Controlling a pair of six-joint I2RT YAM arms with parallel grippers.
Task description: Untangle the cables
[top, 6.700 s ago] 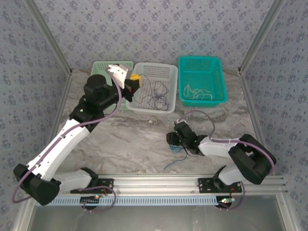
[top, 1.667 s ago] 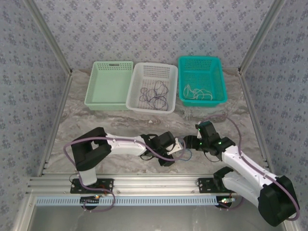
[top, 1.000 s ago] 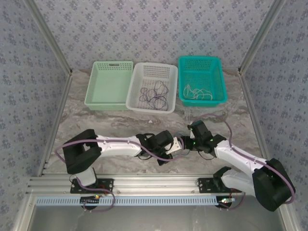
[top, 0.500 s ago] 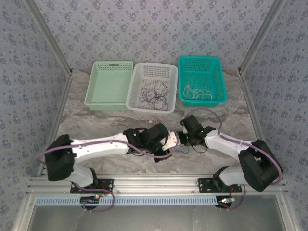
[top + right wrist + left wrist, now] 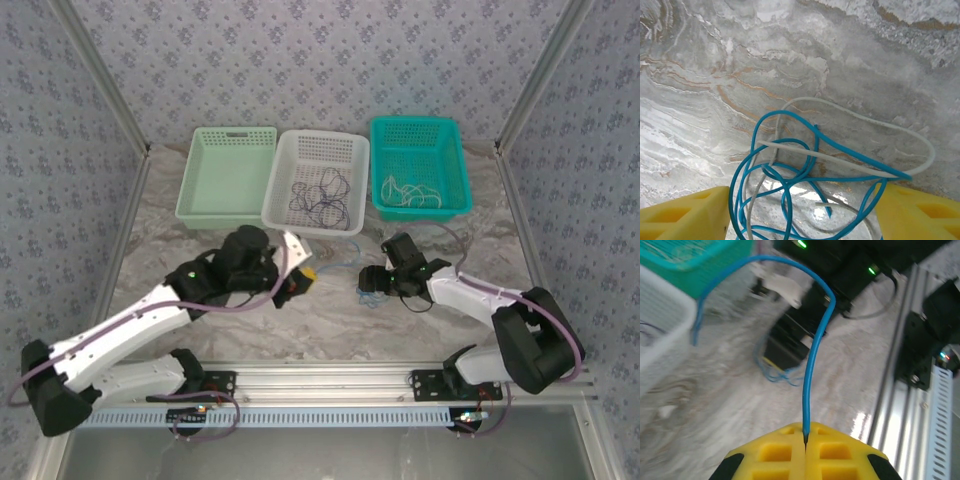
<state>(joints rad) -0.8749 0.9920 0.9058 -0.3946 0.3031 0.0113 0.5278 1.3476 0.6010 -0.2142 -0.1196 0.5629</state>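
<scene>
1. Marble bench (image 5: 330, 325), centre-front.
2. Left tool (image 5: 805, 436) clamped tight on one blue cable (image 5: 814, 350); the cable arcs up clear of the bench.
3. Right tool (image 5: 802, 215) spread wide, gripping nothing, straddling the tangle of blue and whitish cables (image 5: 790, 175) lying on the bench.
4. Purple cables (image 5: 318, 197) lie in the white basket (image 5: 330, 229) and whitish cables (image 5: 412, 190) in the teal basket (image 5: 420, 212).
</scene>
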